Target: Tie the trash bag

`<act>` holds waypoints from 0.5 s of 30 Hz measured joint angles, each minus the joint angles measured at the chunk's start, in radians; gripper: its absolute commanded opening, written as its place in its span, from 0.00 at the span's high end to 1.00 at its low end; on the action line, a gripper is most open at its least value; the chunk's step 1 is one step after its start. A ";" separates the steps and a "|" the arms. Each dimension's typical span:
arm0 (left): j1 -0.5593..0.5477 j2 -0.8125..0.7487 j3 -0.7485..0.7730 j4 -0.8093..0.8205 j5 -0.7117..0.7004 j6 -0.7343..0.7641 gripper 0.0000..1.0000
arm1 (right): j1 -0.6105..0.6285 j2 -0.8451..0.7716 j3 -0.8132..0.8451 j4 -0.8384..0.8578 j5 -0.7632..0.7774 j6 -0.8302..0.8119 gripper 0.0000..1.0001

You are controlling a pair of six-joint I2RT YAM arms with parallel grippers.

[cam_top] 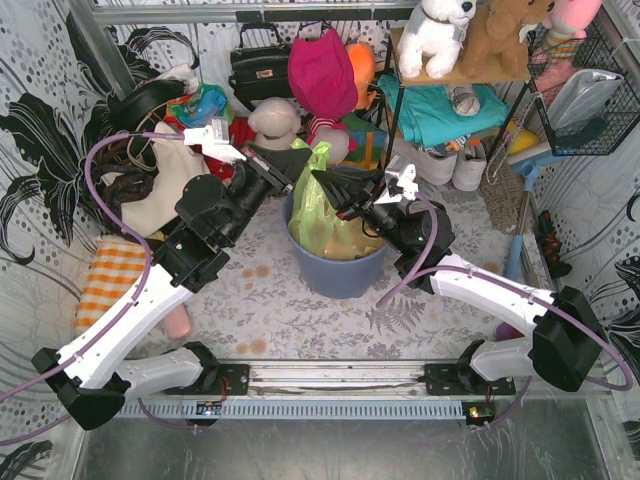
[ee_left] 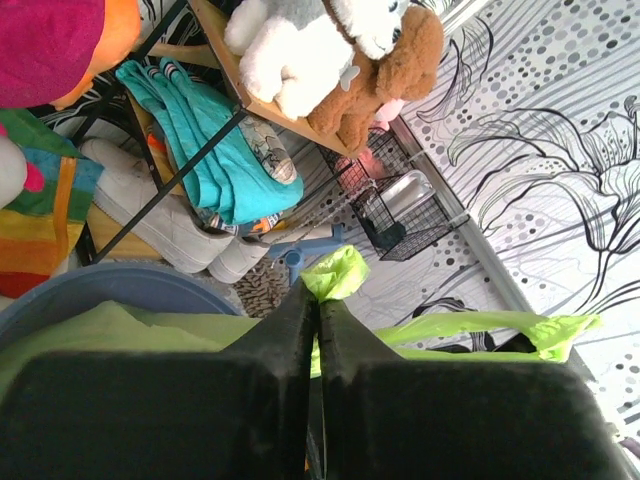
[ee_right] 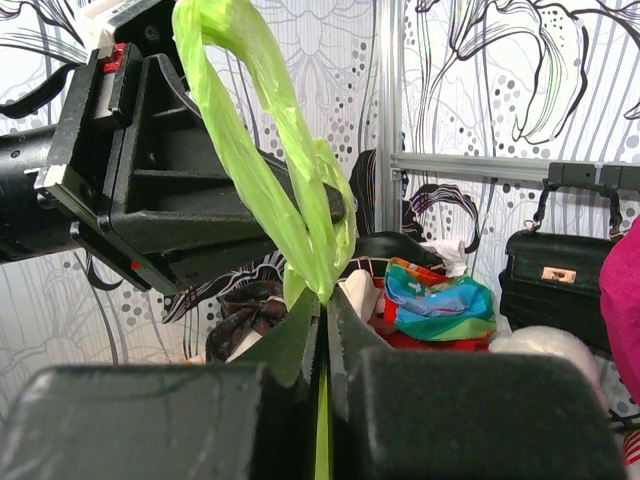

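Up in the overhead view, the trash bag (cam_top: 325,225) sits down inside the blue-grey bin (cam_top: 335,277), which stands on the table between the two arms, and the bag's loose green top pokes up over the rim. The left gripper (cam_top: 292,170) and right gripper (cam_top: 325,182) meet nose to nose right above it, each on a bit of that loose plastic. I can't see a knot anywhere, so I'd say the tying itself hasn't happened yet and this is just the two ends gathered up. What's in the bag I honestly can't make out through the plastic from here. Over on the left wrist cam, the fingers are pressed together with a little crumpled tuft of green sticking out past the tips, so it's pinching the bag; another green strip stretches off to the right, and the bin rim shows at lower left. A wire basket (ee_left: 400,210) in the background has something pale grey lying in it. On the right wrist cam, those fingers are squeezed tight on a green strip too, and it runs up in a long loop across the front of the left gripper. Crossing and cinching the two ends is all left to do, I reckon.
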 measured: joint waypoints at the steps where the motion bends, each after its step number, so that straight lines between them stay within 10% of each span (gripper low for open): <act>1: 0.000 0.000 0.000 0.007 0.004 0.004 0.99 | 0.000 -0.002 0.000 0.000 0.000 0.000 1.00; 7: 0.000 -0.003 -0.034 0.088 0.046 0.031 1.00 | 0.000 -0.036 0.000 -0.027 -0.001 -0.007 0.66; 15: 0.000 -0.003 -0.045 0.133 0.076 0.046 1.00 | 0.000 -0.061 0.068 -0.083 -0.024 -0.039 0.54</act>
